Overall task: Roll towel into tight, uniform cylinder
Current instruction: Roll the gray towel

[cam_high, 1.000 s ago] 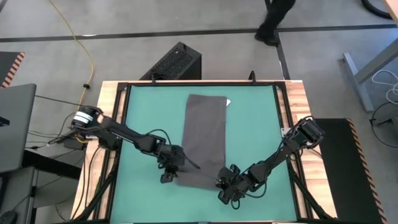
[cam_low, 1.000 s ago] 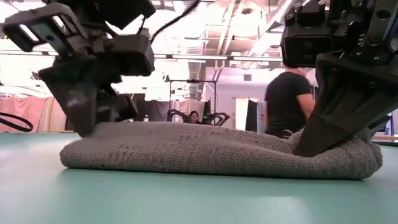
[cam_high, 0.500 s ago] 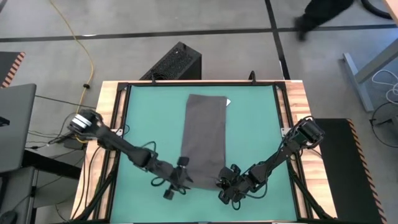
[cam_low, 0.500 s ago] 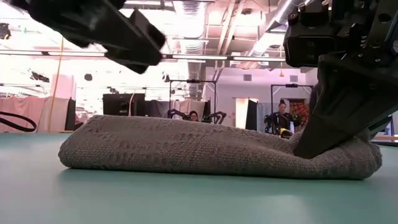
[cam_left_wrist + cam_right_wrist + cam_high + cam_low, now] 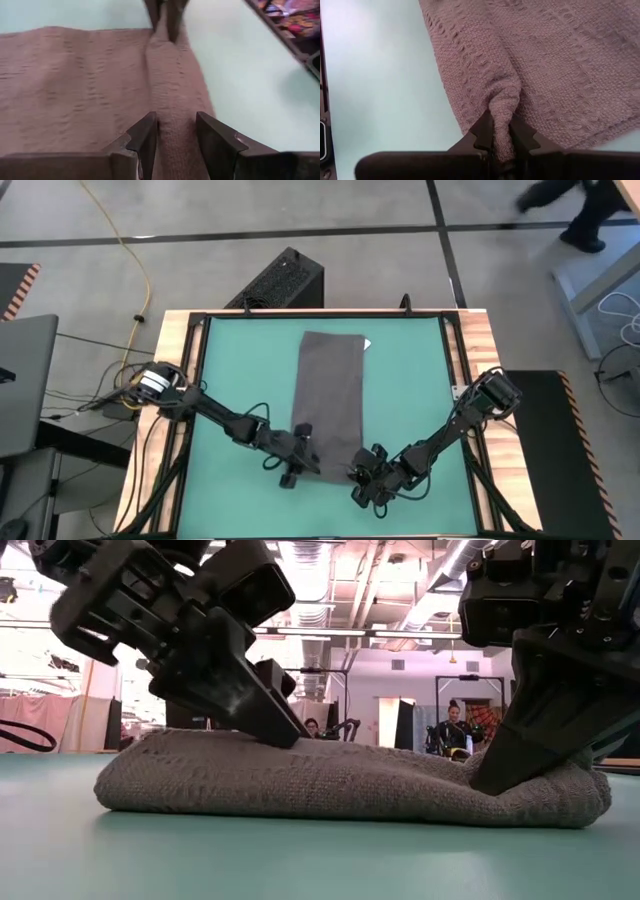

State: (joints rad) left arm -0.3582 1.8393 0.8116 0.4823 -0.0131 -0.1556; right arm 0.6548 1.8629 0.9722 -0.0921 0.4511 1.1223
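The towel is laid lengthwise along the middle of the tabletop, from 12 toward 6 o'clock. Its 6 o'clock end is met by the left claw at 7 o'clock and the right claw at 5 o'clock.

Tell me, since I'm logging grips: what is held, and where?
Right gripper pinches the dark grey cloth towel at its rolled near end; left gripper straddles that roll.

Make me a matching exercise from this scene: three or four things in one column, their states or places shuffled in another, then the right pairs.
1. towel
2. right gripper
3. left gripper
4. white tag

a. fingers apart, straddling the rolled edge
b. at the towel's far corner
c. lying lengthwise on the green mat
d. shut, pinching a fold of cloth

Pairs: 1-c, 2-d, 3-a, 4-b
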